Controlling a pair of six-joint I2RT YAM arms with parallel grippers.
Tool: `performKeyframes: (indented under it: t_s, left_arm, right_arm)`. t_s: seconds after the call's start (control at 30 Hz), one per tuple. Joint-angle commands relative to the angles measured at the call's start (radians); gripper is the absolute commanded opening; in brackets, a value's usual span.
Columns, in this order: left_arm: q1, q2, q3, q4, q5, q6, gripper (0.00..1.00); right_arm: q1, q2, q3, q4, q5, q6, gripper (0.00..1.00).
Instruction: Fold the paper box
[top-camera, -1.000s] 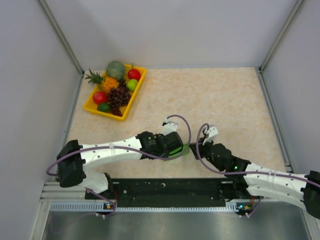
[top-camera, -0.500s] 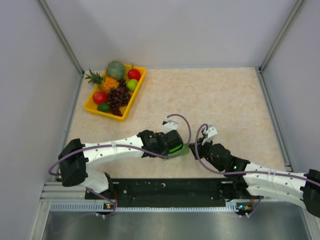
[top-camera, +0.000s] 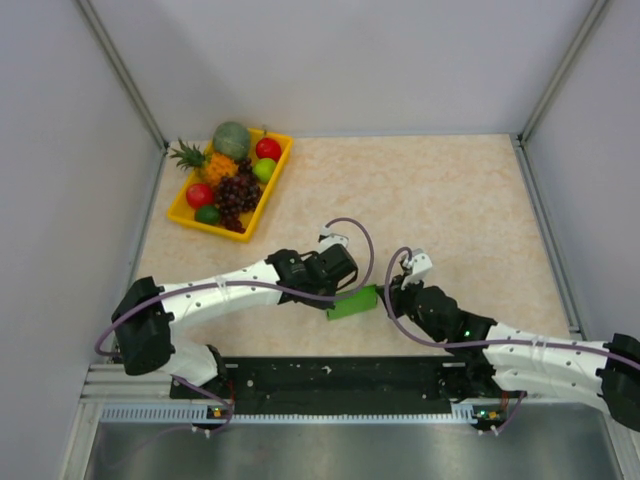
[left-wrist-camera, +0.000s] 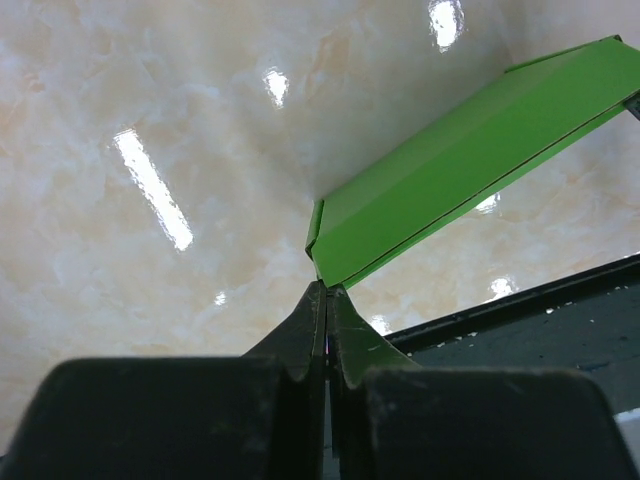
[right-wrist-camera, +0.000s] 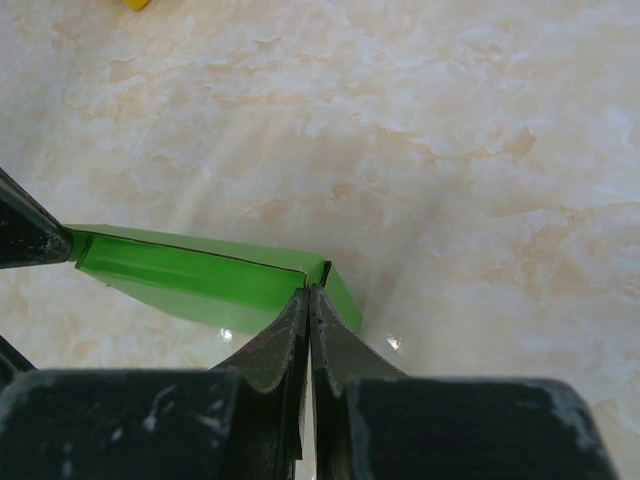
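The paper box (top-camera: 353, 302) is a bright green, flattened, folded strip held just above the beige table, near its front edge, between my two arms. My left gripper (top-camera: 333, 300) is shut on its left end; in the left wrist view the fingertips (left-wrist-camera: 326, 290) pinch the near corner of the paper box (left-wrist-camera: 470, 170), which slants away to the upper right. My right gripper (top-camera: 383, 297) is shut on the other end. In the right wrist view, that gripper (right-wrist-camera: 309, 292) is shut on the folded edge of the paper box (right-wrist-camera: 190, 275).
A yellow fruit tray (top-camera: 270, 195) with a pineapple, grapes, apples and a melon sits at the back left. The black base rail (top-camera: 330, 375) runs along the near edge just in front of the box. Grey walls enclose the table on three sides.
My left gripper has closed on the box's left end and drawn back to the left. The green box, mostly covered before, now shows as a strip between the two grippers.
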Motion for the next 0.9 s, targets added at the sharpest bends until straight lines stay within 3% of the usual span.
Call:
performKeyframes:
  t_s: [0.0,0.27,0.47,0.87]
  left_arm:
    - [0.016,-0.037,0.013,0.125,0.102,0.006,0.0]
    - [0.013,-0.022,0.007,0.122,0.124,0.012,0.0]
    - [0.015,-0.071,0.01,0.127,0.043,-0.034,0.0]
    - [0.015,-0.057,-0.024,0.213,0.038,-0.14,0.0]
  right_arm:
    - [0.028,0.029,0.016,-0.001,-0.022,0.002,0.0]
    - [0.029,0.009,0.039,-0.043,-0.013,-0.024,0.0]
    - [0.043,0.013,0.014,-0.023,-0.025,-0.018,0.0]
    - [0.056,0.05,0.024,-0.004,-0.045,-0.029,0.0]
